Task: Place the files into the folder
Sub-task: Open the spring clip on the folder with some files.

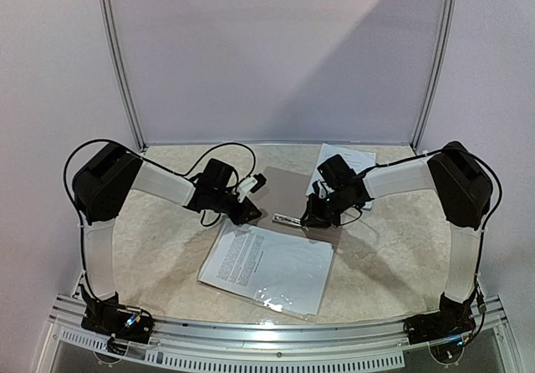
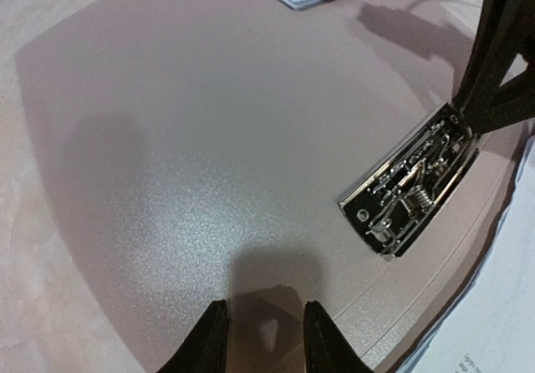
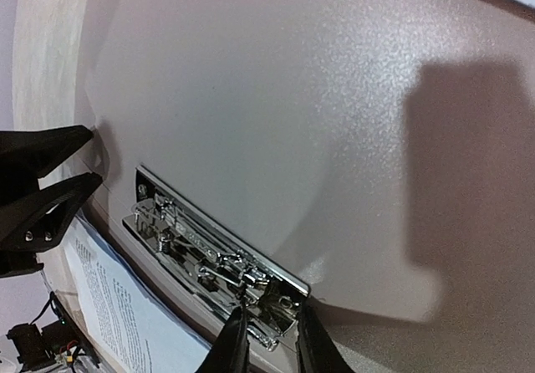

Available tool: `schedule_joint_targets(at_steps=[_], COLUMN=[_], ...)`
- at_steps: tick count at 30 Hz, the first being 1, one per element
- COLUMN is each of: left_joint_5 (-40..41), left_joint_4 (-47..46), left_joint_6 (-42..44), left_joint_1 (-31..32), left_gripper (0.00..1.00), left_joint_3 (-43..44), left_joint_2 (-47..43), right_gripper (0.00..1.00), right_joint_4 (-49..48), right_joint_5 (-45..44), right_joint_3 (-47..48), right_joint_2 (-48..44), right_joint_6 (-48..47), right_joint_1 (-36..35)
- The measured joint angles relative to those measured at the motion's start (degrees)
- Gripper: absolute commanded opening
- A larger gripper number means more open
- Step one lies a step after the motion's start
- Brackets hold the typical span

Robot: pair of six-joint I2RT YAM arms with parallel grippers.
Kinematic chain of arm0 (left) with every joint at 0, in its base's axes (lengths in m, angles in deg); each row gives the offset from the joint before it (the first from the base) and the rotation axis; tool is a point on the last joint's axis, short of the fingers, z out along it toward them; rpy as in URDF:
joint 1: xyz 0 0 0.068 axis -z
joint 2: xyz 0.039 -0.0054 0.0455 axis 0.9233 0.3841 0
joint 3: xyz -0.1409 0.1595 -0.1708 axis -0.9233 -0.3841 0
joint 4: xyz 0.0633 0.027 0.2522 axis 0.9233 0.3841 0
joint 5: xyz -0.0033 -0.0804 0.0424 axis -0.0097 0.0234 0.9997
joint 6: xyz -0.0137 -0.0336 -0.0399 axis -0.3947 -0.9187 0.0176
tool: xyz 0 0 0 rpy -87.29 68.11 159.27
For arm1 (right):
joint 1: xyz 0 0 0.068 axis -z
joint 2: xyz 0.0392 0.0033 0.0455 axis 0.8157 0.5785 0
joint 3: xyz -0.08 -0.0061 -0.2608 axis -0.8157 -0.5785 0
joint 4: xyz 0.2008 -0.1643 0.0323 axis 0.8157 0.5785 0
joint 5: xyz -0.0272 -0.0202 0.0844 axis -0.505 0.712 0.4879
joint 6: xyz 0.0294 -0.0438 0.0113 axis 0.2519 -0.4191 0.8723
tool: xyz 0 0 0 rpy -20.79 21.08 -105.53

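Hovers over open folder (image 1: 288, 191) with left fingers (image 2: 209, 344) slightly spread, empty; straddles metal clip (image 3: 209, 256) with right fingers (image 3: 230, 348); cannot tell whether pinching.

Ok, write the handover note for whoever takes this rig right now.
Left tool: open, empty, over the folder panel.
Right tool: part open, astride the end of the clip, as far as shows.
Things: folder lies open, clip up. One printed sheet lies just in front of the clip. More sheets lie at back right, outside the folder.
Done: folder opened.
Left: likely get the back sheets under the clip, then close the folder.
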Motion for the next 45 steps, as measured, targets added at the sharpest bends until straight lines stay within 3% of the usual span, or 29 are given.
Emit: schedule_joint_targets(at_steps=[4,10,20,27,34,37,45], left_joint_5=[-1.79,-8.24,-10.71,-9.79,-7.72,-6.82,-1.40], left_joint_4=[0.90,3.56,13.49,23.41,26.99,28.33,30.42], left_joint_6=[-1.38,-4.02,-4.39,-2.97,-1.03,0.61,12.13], left_joint_1=[-0.24,-1.70,-1.38,-1.20,-1.20,-1.09,3.28], left_gripper=[0.31,0.29,0.30,0.32,0.33,0.33,0.35], left_joint_3=[-0.48,-2.47,-4.57,-6.08,-6.08,-6.08,-4.11], left_joint_2=[-0.48,-2.19,-7.15,-13.66,-17.09,-17.11,-16.02], right_gripper=[0.23,0.27,0.22,0.17,0.20,0.26,0.24], right_joint_4=[4.22,9.46,8.39,6.91,5.46,5.40,7.98], right_joint_5=[0.22,-1.31,1.66,7.54,13.35,12.79,8.79], right_joint_3=[3.23,15.74,20.85,19.78,17.00,16.92,15.28], right_joint_2=[0.81,4.81,13.03,13.51,12.74,12.37,7.39], right_joint_6=[-3.04,-10.78,-15.28,-19.19,-22.27,-22.82,-18.71], right_joint_1=[-0.26,-1.36,-3.50,-6.69,-10.45,-11.15,-10.40])
